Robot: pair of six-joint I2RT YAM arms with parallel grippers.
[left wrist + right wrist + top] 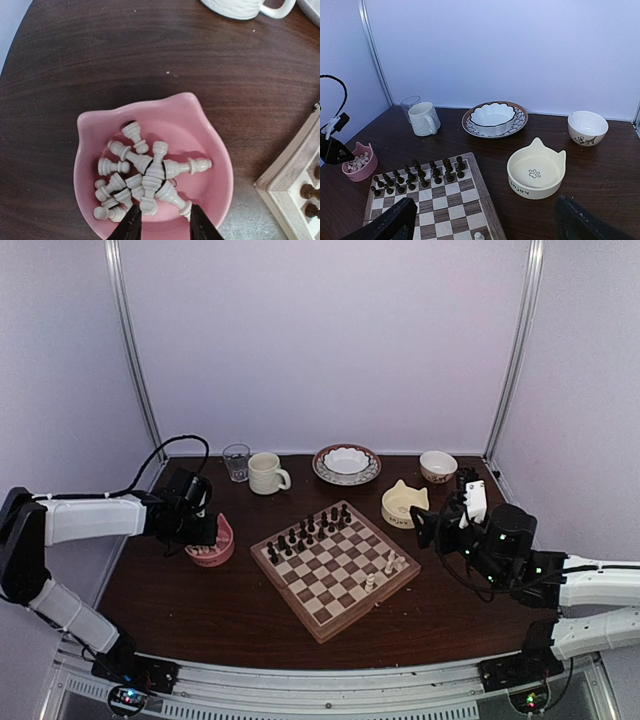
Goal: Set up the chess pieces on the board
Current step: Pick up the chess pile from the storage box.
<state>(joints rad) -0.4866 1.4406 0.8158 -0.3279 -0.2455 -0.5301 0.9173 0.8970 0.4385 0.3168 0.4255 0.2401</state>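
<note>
- Judging the setup well under way: I am seeing rows of dark chess pieces and a few cream ones (389, 562) standing on the board (318, 592).
- The rest, small turned cream ones, are lying jumbled in the pink bowl (200, 140) left of it.
- Left end effector (166, 226) is straddling some, jaws partly apart; grip I cannot tell. Right end effector (485, 227) is gaping wide, empty.

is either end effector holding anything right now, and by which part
The right end effector is open and empty. The left end effector straddles the chess pieces in the pink bowl; whether it grips one cannot be told.
</note>
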